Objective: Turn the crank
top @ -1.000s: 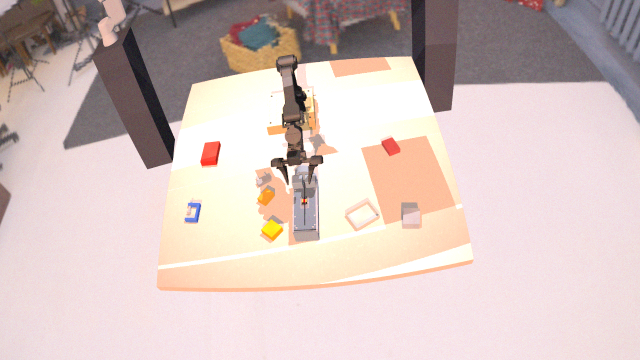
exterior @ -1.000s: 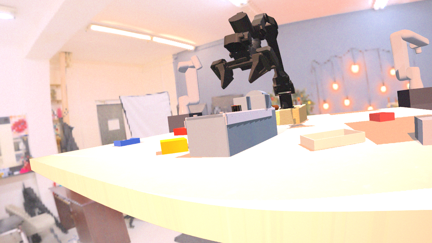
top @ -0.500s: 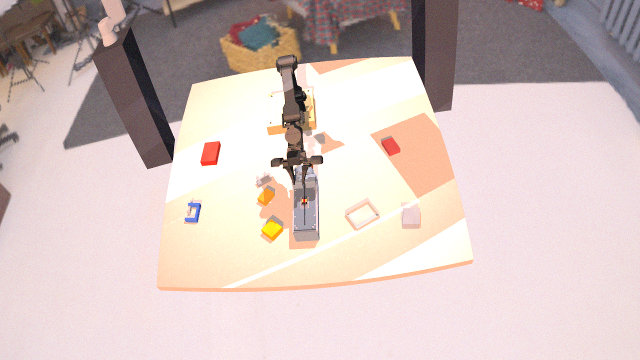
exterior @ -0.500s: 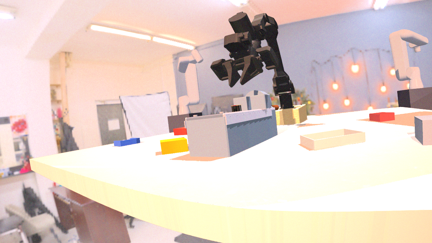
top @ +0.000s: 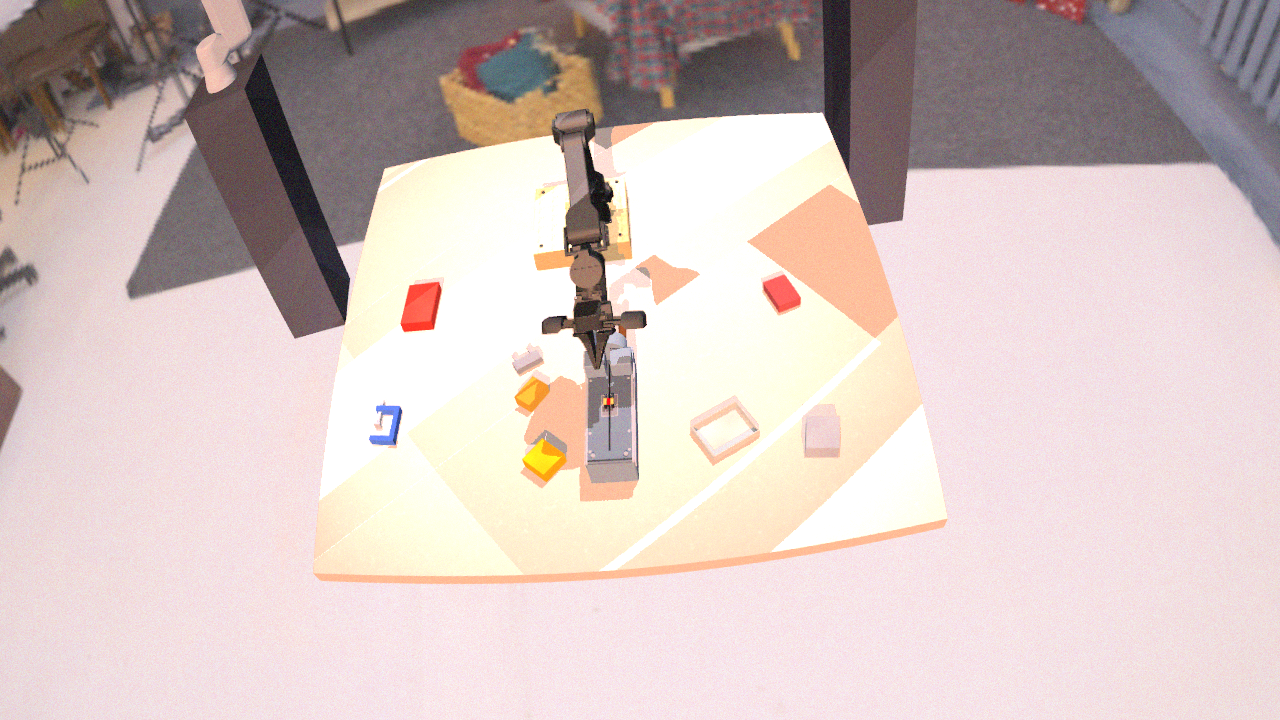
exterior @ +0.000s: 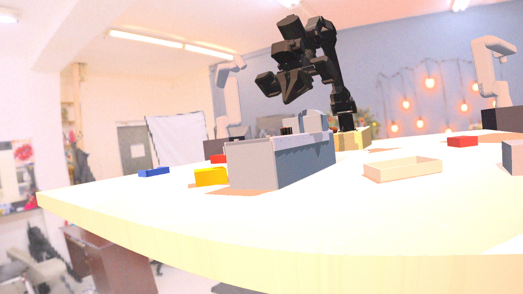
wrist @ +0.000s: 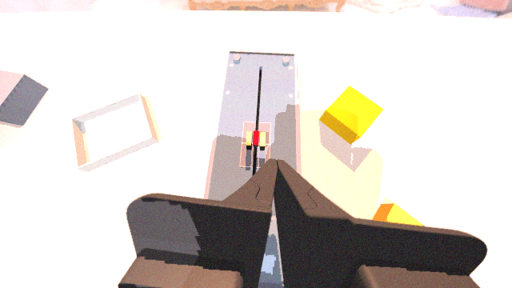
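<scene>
The long grey machine [top: 612,471] [exterior: 250,164] [wrist: 240,108] stands on the table. On its slotted top, the red pointer [top: 608,401] [wrist: 256,138] sits between two brass marks, the left one [wrist: 249,138] and the right one [wrist: 262,139] in the wrist view. It looks level with them there, though a tiny offset cannot be ruled out. A brown knob [top: 622,332] [exterior: 333,129], apparently the crank handle, shows at the machine's arm-side end, partly hidden. My gripper [top: 597,366] [exterior: 286,103] [wrist: 274,166] is shut and empty, above the machine and apart from the knob.
A grey housing [exterior: 312,122] rises at the machine's arm-side end. A yellow block [top: 544,459] [wrist: 354,112] and an orange block [top: 532,394] lie on one side. An open tray [top: 726,452] and a pale block [top: 821,434] lie on the other. Red blocks [top: 421,306] [top: 782,292] lie farther out.
</scene>
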